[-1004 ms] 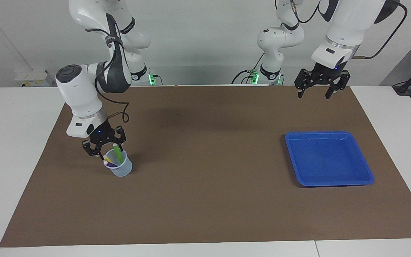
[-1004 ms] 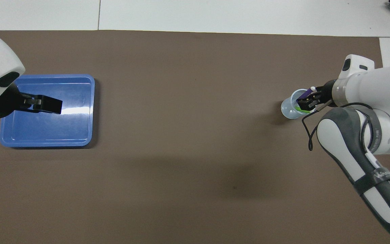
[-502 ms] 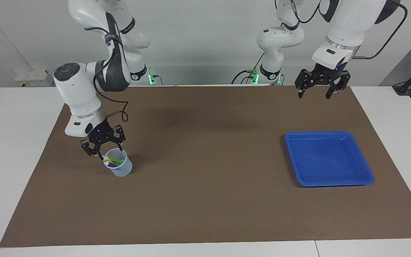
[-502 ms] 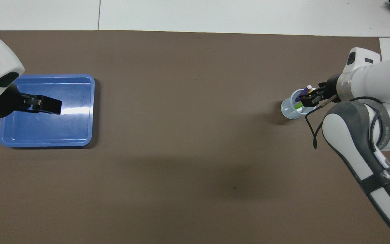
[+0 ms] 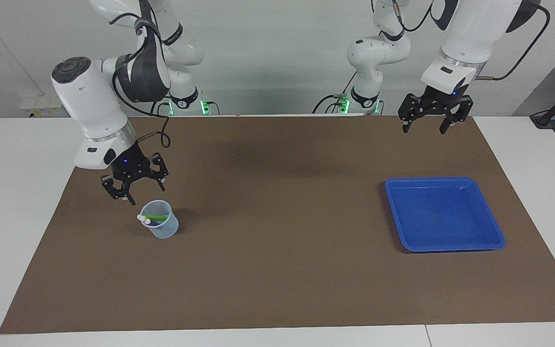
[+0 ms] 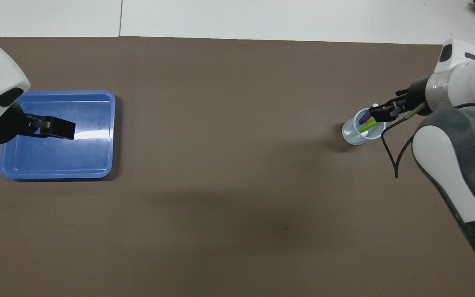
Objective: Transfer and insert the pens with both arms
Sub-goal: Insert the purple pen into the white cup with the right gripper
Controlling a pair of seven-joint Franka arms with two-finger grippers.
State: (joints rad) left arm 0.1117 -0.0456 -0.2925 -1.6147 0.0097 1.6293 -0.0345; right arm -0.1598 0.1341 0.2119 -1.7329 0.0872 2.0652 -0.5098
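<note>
A clear plastic cup (image 5: 162,226) stands on the brown mat toward the right arm's end of the table. The pens lean inside it: purple (image 6: 363,118), yellow (image 6: 370,122) and green (image 6: 364,128), their whitish caps (image 5: 141,219) sticking out over the rim. My right gripper (image 5: 138,192) hangs open and empty just above the cup (image 6: 355,136), a little toward the robots, touching nothing. My left gripper (image 5: 424,127) waits open and empty high in the air; from overhead the left gripper (image 6: 62,128) shows over the blue tray.
An empty blue tray (image 5: 443,214) lies on the mat toward the left arm's end; its floor (image 6: 89,156) is bare. The brown mat (image 5: 277,270) covers most of the white table. Two small white robot bases with green lights stand at the robots' edge.
The right gripper let go of the green pen, which dropped into the cup with the others, then opened wider and rose off the cup. The left arm has not moved.
</note>
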